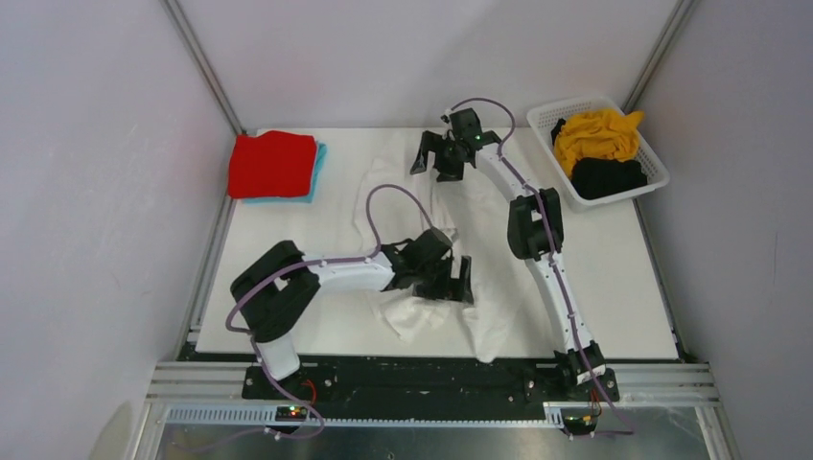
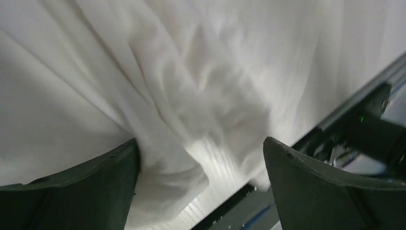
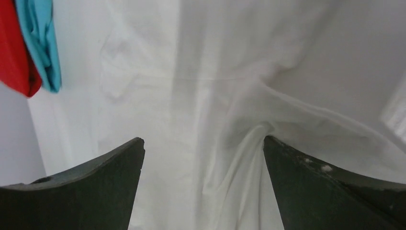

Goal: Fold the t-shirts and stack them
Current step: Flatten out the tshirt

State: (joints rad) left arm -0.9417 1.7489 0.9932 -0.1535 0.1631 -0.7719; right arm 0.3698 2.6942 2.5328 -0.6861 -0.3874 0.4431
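2 of 5 are done: the red t-shirt [image 1: 272, 163] sits folded on the light blue t-shirt [image 1: 317, 165], far left. The white t-shirt [image 1: 422, 314] lies rumpled mid-table, its outline hard to trace. The left gripper [image 1: 451, 280] and right gripper [image 1: 443, 153] hang over it, fingers apart. At right, the basket [image 1: 575, 103] holds the mustard t-shirt [image 1: 596, 134] and black t-shirt [image 1: 608, 177], both bunched.

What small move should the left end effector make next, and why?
Probably close the left end effector on the white shirt. Its jaws stand open with a bunched fold of cloth lying between them, and the shirt looks crumpled, not flat, so a grasp here could let the arm pull that part out to spread it.
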